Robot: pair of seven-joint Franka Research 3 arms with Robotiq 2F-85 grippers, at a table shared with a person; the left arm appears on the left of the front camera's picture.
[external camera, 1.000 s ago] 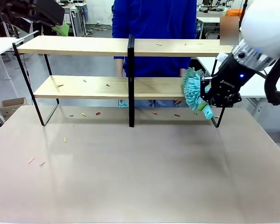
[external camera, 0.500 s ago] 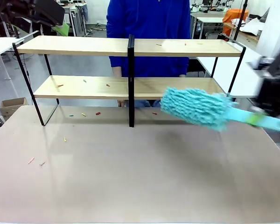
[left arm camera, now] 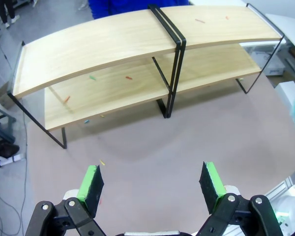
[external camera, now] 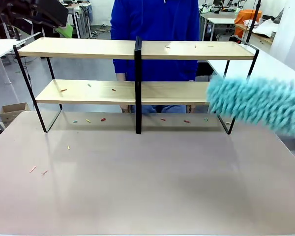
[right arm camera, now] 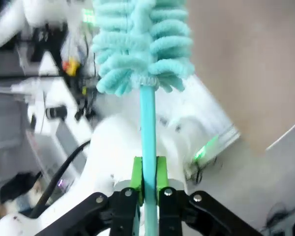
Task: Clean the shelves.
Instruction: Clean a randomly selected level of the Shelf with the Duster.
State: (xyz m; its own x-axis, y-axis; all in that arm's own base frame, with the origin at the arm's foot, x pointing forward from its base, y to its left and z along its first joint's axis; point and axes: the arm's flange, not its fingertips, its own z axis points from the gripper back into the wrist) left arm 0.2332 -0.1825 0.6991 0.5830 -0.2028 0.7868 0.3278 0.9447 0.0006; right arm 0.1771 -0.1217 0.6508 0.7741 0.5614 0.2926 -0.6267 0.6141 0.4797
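The shelves (external camera: 88,48) stand at the table's far side, two light wooden boards in a black frame; they also show from above (left arm camera: 113,42). Small coloured scraps (external camera: 113,89) lie on both boards. A fluffy teal duster (external camera: 258,105) hangs blurred at the right, off the lower board's right end. My right gripper (right arm camera: 148,177) is shut on the duster's thin teal handle (right arm camera: 147,123), below the duster head (right arm camera: 140,44). My left gripper (left arm camera: 151,182) is open and holds nothing, high above the table's left front. One of its green pads (external camera: 65,31) shows above the shelves' left end.
A person in a blue top (external camera: 157,24) stands right behind the shelves. More scraps (external camera: 88,120) lie on the brownish tabletop (external camera: 147,177) under and in front of the rack. A cardboard box (external camera: 12,110) sits on the floor at left.
My right gripper has pulled back from the lower shelf's right end and out of the front view. The duster swung out rightward, its head now pointing left. The left gripper is unchanged.
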